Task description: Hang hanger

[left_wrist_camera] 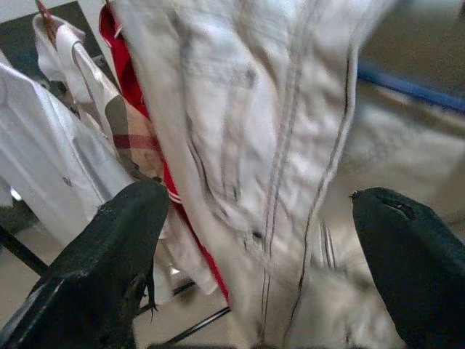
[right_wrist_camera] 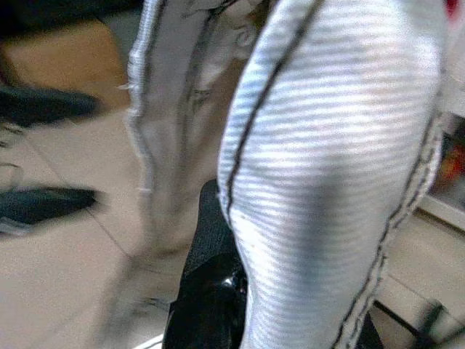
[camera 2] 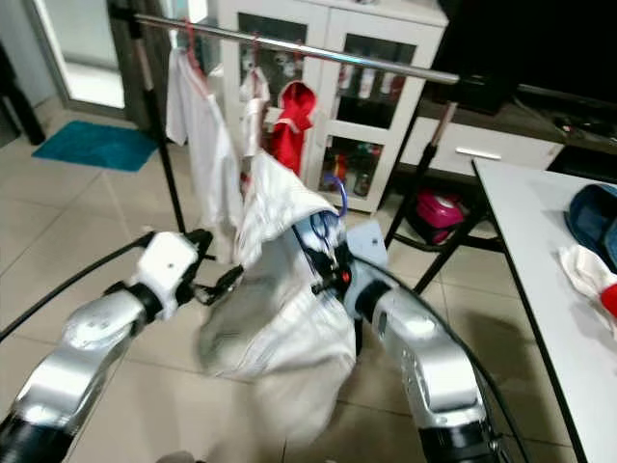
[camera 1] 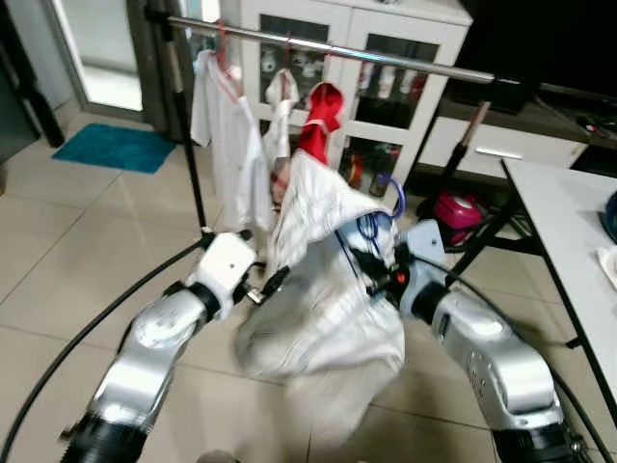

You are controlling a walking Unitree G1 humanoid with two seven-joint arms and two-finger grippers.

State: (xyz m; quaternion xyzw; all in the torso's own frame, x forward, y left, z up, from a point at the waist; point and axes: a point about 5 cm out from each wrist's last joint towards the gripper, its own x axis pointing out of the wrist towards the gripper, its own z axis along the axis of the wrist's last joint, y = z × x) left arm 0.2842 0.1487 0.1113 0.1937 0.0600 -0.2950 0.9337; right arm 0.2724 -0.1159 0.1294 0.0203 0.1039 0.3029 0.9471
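Left eye: white garment (camera 1: 323, 289) on a blue hanger (camera 1: 395, 198) held up in front of the rail (camera 1: 328, 43), well below it. The hook curls out just above the right gripper (camera 1: 378, 270), which is buried in the cloth at the collar side. Left gripper (camera 1: 268, 286) sits at the garment's left edge, fingers pointing into the fabric. The rail already carries a white shirt (camera 1: 227, 145) and a red garment (camera 1: 321, 121).

Right eye: same layout. The hook is below the rail and just right of the red garment. The table (camera 2: 540, 251) stands close on the right.

Left wrist: two black fingers (left_wrist_camera: 109, 269) spread wide, the cloth hanging between them but not pinched — open, holding nothing. The red garment and a checked piece (left_wrist_camera: 127, 131) lie behind the white cloth.

Right wrist: striped white fabric draped over the lens and one dark finger (right_wrist_camera: 211, 291); the rest is covered, so I cannot tell how far this claw is closed or whether it has the hanger itself.

Risks: the hook needs lifting a good way to reach the rail — bulky cloth could hide the hook from view and make it miss. With the grip unclear, the hanger may twist or slip and drop the garment. It could snag the red garment beside it or knock that hanger off.
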